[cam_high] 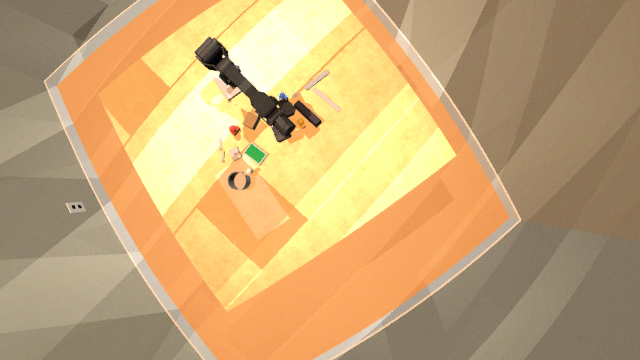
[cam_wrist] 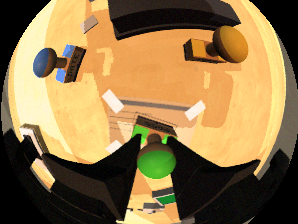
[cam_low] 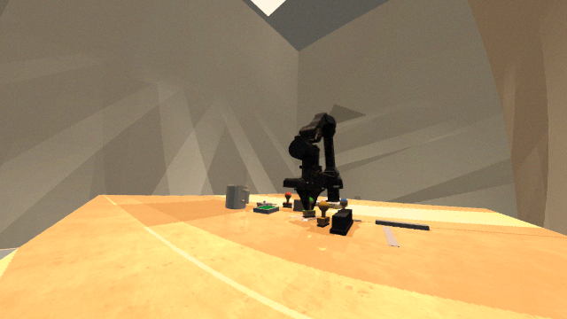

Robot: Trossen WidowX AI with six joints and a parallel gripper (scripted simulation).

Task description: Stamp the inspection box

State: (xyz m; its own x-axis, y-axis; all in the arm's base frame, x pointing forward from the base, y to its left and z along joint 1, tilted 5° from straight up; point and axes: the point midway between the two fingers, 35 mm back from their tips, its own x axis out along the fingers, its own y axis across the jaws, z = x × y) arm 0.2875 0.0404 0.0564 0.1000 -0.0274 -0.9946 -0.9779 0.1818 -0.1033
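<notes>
My gripper [cam_low: 308,206] [cam_wrist: 154,139] is shut on the green-knobbed stamp [cam_low: 308,213] [cam_wrist: 156,162], its base hanging below the fingers. The label on its base is too small to read. The card [cam_wrist: 119,120], with white corner pieces, lies under the stamp. The stamp is low over it; I cannot tell whether they touch. The stamp covers part of the card, and I see no clear print or box. The green ink pad [cam_high: 255,153] [cam_low: 266,208] [cam_wrist: 166,199] lies apart from the gripper, toward the mug.
A blue stamp [cam_high: 283,96] [cam_wrist: 45,62] marked DATE and an orange stamp [cam_low: 323,206] [cam_wrist: 230,44] stand near a long black block [cam_high: 307,113] [cam_low: 342,221] [cam_wrist: 170,17]. A red stamp [cam_high: 234,130] [cam_low: 288,199] and a grey mug [cam_high: 239,180] [cam_low: 236,197] stand on the pad's side.
</notes>
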